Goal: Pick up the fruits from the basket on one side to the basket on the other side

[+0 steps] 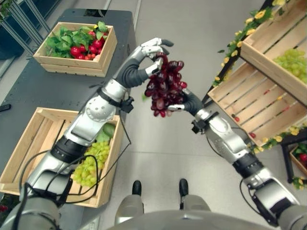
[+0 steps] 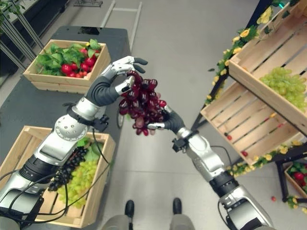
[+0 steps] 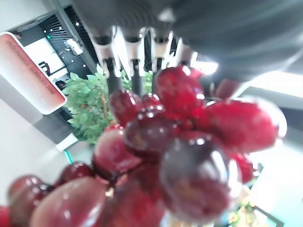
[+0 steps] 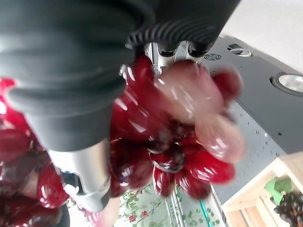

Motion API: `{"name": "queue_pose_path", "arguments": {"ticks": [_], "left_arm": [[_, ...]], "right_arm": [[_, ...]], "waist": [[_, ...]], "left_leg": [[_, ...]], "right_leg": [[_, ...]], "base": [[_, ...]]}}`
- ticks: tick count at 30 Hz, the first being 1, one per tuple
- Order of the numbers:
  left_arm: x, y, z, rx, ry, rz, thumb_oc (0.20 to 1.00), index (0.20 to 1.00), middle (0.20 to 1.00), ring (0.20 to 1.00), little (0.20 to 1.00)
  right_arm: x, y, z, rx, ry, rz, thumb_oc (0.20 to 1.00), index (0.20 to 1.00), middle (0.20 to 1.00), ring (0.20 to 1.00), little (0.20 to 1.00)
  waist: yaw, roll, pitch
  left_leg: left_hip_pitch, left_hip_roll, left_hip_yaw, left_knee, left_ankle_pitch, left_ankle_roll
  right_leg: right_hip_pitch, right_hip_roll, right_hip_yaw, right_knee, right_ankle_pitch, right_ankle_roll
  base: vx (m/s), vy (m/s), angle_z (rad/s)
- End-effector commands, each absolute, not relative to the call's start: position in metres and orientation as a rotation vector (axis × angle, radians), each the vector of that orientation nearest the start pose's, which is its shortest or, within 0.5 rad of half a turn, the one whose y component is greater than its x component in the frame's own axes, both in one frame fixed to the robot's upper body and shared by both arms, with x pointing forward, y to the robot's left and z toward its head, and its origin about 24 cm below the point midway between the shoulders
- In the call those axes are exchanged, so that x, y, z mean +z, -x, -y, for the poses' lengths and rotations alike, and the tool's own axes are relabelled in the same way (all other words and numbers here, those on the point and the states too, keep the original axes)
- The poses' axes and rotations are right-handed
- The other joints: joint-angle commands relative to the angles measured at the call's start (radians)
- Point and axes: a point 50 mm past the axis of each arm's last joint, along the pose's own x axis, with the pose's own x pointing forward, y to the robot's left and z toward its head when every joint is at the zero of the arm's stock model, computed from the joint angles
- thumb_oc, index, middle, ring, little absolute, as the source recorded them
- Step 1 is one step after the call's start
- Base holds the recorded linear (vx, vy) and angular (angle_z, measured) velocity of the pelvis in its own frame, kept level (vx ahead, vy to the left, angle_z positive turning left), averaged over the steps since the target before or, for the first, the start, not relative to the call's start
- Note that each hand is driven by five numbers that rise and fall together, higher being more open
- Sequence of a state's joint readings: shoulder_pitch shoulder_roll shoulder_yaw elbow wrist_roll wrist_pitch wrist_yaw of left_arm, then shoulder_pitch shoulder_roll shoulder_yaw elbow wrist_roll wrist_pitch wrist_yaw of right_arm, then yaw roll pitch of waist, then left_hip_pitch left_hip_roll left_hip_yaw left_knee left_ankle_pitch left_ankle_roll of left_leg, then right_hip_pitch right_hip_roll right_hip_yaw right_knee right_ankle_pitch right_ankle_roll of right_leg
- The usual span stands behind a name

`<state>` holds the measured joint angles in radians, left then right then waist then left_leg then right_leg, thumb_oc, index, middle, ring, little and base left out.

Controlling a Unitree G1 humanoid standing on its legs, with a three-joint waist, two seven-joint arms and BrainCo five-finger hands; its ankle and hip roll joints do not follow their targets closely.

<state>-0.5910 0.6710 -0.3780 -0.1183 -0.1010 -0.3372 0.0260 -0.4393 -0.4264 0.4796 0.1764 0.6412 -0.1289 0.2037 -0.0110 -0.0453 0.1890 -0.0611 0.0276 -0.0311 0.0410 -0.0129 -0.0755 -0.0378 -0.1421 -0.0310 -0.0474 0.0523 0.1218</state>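
One bunch of red grapes hangs in the air above the floor, between both hands, midway between the dark table on the robot's left and the tilted crate shelves on its right.

The left hand is at the top of the bunch, its fingers arched over the top with the thumb pinching in from beneath. The right hand meets the bunch low on its side; its thumb presses against the grapes, and its wrist view shows the fingers still spread open at the fruit.

Two wooden crates sit on the table. The far crate holds green leaves and small red fruit. The near crate holds one bunch of green grapes and, in the right eye view, one bunch of dark grapes beside it.

On the right, two slanted shelf crates show. The upper one holds one bunch of green grapes. The lower one has a few small red fruits loose on its slats.
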Motion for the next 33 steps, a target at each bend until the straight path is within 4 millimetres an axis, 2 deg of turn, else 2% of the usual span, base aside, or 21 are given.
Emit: {"name": "queue_pose_path", "arguments": {"ticks": [1,8,9,18,19,20,21,22,28,32,33], "left_arm": [[0.265,-0.274,-0.115,-0.481,-0.468,1.057,0.200,0.200,0.200,0.200,0.200],[0.266,-0.272,-0.115,-0.485,-0.436,1.057,0.200,0.200,0.200,0.200,0.200],[0.265,-0.271,-0.114,-0.484,-0.426,1.055,0.200,0.200,0.200,0.200,0.200],[0.262,-0.272,-0.116,-0.469,-0.402,1.043,0.200,0.200,0.200,0.200,0.200],[0.261,-0.272,-0.117,-0.463,-0.403,1.041,0.200,0.200,0.200,0.200,0.200],[0.261,-0.272,-0.118,-0.460,-0.404,1.039,0.200,0.200,0.200,0.200,0.200],[0.261,-0.272,-0.118,-0.460,-0.404,1.039,0.200,0.200,0.200,0.200,0.200],[0.261,-0.272,-0.119,-0.452,-0.411,1.041,0.200,0.200,0.200,0.200,0.200],[0.259,-0.273,-0.123,-0.425,-0.422,1.037,0.200,0.200,0.200,0.200,0.200],[0.258,-0.273,-0.124,-0.418,-0.425,1.033,0.200,0.200,0.200,0.200,0.200],[0.255,-0.273,-0.125,-0.412,-0.423,1.026,0.200,0.200,0.200,0.200,0.200]], "right_arm": [[0.141,-0.314,0.085,0.673,-0.210,0.301,1.000,1.000,1.000,1.000,1.000],[0.138,-0.315,0.072,0.698,-0.329,0.254,1.000,1.000,1.000,1.000,1.000],[0.134,-0.311,0.065,0.739,-0.421,0.221,1.000,1.000,1.000,1.000,1.000],[0.133,-0.300,0.057,0.843,-0.566,0.186,1.000,1.000,1.000,1.000,1.000],[0.136,-0.298,0.056,0.862,-0.569,0.196,0.755,0.755,0.755,0.755,0.755],[0.137,-0.296,0.056,0.874,-0.570,0.199,0.451,0.451,0.451,0.451,0.451],[0.136,-0.296,0.056,0.874,-0.570,0.198,0.451,0.451,0.451,0.451,0.451],[0.139,-0.294,0.057,0.884,-0.575,0.211,0.200,0.200,0.200,0.200,0.200],[0.146,-0.287,0.059,0.921,-0.567,0.245,0.200,0.200,0.200,0.200,0.200],[0.146,-0.288,0.065,0.900,-0.544,0.253,0.200,0.200,0.200,0.200,0.200],[0.141,-0.288,0.066,0.887,-0.554,0.237,0.200,0.200,0.200,0.200,0.200]], "waist": [[0.014,-0.007,-0.044],[0.019,-0.003,-0.056],[0.020,-0.003,-0.060],[0.018,-0.001,-0.070],[0.017,0.000,-0.071],[0.016,-0.001,-0.072],[0.016,0.000,-0.072],[0.014,0.000,-0.072],[0.008,0.001,-0.077],[0.004,0.000,-0.078],[0.003,0.003,-0.079]], "left_leg": [[0.021,-0.051,-0.003,-0.008,-0.048,0.035],[0.038,-0.041,-0.003,-0.023,-0.040,0.028],[0.045,-0.039,-0.007,-0.028,-0.038,0.026],[0.063,-0.037,-0.013,-0.038,-0.039,0.024],[0.063,-0.037,-0.012,-0.038,-0.039,0.024],[0.064,-0.036,-0.011,-0.038,-0.040,0.024],[0.064,-0.036,-0.011,-0.038,-0.040,0.024],[0.065,-0.036,-0.010,-0.038,-0.040,0.024],[0.068,-0.038,-0.008,-0.039,-0.042,0.025],[0.060,-0.041,-0.005,-0.038,-0.033,0.027],[0.067,-0.039,-0.003,-0.040,-0.045,0.028]], "right_leg": [[0.006,0.018,-0.025,0.032,-0.015,0.039],[0.026,0.025,-0.026,0.017,-0.018,0.032],[0.036,0.026,-0.027,0.014,-0.021,0.029],[0.056,0.024,-0.032,0.007,-0.024,0.027],[0.057,0.024,-0.031,0.006,-0.024,0.027],[0.057,0.023,-0.030,0.006,-0.025,0.027],[0.057,0.023,-0.030,0.006,-0.025,0.027],[0.059,0.023,-0.028,0.006,-0.024,0.028],[0.058,0.021,-0.024,0.005,-0.022,0.031],[0.049,0.016,-0.020,0.009,-0.012,0.033],[0.054,0.017,-0.021,0.008,-0.019,0.034]], "base": [[0.02,-0.034,-0.11],[0.03,-0.022,-0.05],[0.00,0.000,0.00],[0.02,-0.005,0.00],[0.00,0.000,0.00],[0.01,0.009,-0.04],[0.00,0.010,-0.04],[0.00,0.010,-0.03],[0.00,0.000,0.00],[-0.01,0.012,-0.01],[0.00,0.030,-0.04]]}}
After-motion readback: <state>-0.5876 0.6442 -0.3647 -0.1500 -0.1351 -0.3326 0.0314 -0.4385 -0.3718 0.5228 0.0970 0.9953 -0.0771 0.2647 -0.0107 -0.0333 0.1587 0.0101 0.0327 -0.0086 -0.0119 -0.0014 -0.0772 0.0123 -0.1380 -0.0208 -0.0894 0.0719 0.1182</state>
